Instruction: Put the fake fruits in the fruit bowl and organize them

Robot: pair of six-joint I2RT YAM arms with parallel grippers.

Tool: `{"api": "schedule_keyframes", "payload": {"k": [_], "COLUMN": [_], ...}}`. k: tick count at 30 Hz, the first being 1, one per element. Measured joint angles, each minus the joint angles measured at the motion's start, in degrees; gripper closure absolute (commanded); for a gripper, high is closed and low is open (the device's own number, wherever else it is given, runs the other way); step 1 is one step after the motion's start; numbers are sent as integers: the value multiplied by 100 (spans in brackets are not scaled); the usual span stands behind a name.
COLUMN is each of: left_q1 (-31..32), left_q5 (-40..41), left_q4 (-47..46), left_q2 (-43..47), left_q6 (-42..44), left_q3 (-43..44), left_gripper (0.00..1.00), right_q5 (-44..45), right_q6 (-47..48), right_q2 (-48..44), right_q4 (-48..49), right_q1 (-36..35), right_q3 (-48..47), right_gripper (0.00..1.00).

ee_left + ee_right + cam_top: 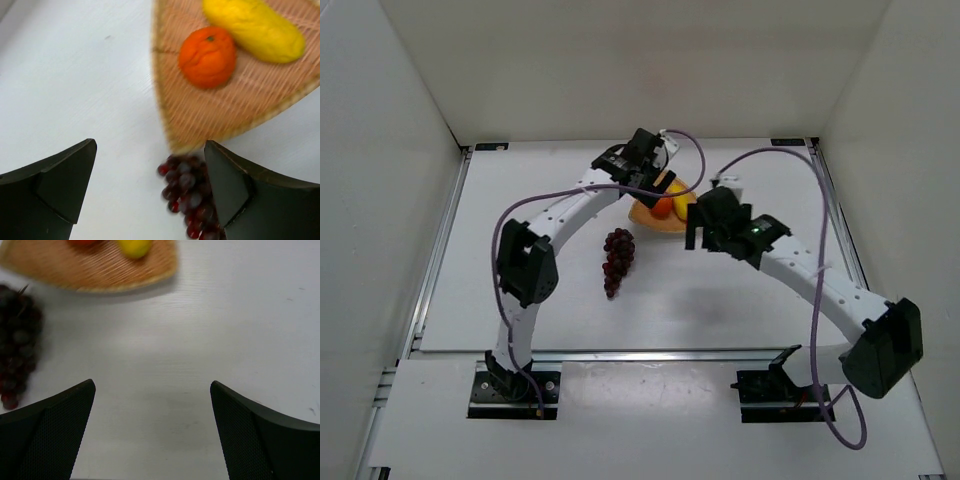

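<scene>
our left gripper [150, 150] and right gripper [152, 385] both open wide, empty, grapes [187, 195] just by the left, orange [207, 56] and banana [255, 29] in bowl [210, 117] ahead

1. The left arm [570, 210] rises from its base [510, 385] at the near edge and bends at a dark elbow [525, 265]. Its white forearm [582, 200] reaches far forward and to the right, toward the middle.
2. The left claw [150, 145] looks down at the counter. Its two dark fingers [55, 185] are spread wide, with nothing gripped between them.
3. The right arm [820, 285] swings out rightward from its own base [775, 385] and folds at a dark elbow [885, 345]. It then stretches forward and left, toward the middle.
4. The right claw [152, 384] also faces down, its fingers [50, 430] wide apart and gripping nothing.
5. The two wrists sit near each other without touching, the left one farther out.
</scene>
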State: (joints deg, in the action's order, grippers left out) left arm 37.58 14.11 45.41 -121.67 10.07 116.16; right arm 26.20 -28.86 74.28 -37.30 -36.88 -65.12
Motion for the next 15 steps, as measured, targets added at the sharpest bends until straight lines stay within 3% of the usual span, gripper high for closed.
{"api": "schedule_keyframes", "payload": {"k": [6, 10, 15], "left_q1": [-868, -1947, -2883], "left_q5": [601, 944, 876], "left_q4": [-103, -192, -61], "left_q2": [1460, 2100, 2830], "left_q6": [-107, -417, -671], "left_q3": [-1185, -2140, -3458], "left_gripper": [0, 0, 0], "right_q5": [-734, -1222, -1742], "right_q6": [63, -374, -640], "right_q2": [1545, 3241, 4507], "right_q4": [468, 520, 439], "right_q1": [-1147, -1257, -1307], "right_q3": [-551, -1821, -2824], "right_gripper": [0, 0, 0]}}
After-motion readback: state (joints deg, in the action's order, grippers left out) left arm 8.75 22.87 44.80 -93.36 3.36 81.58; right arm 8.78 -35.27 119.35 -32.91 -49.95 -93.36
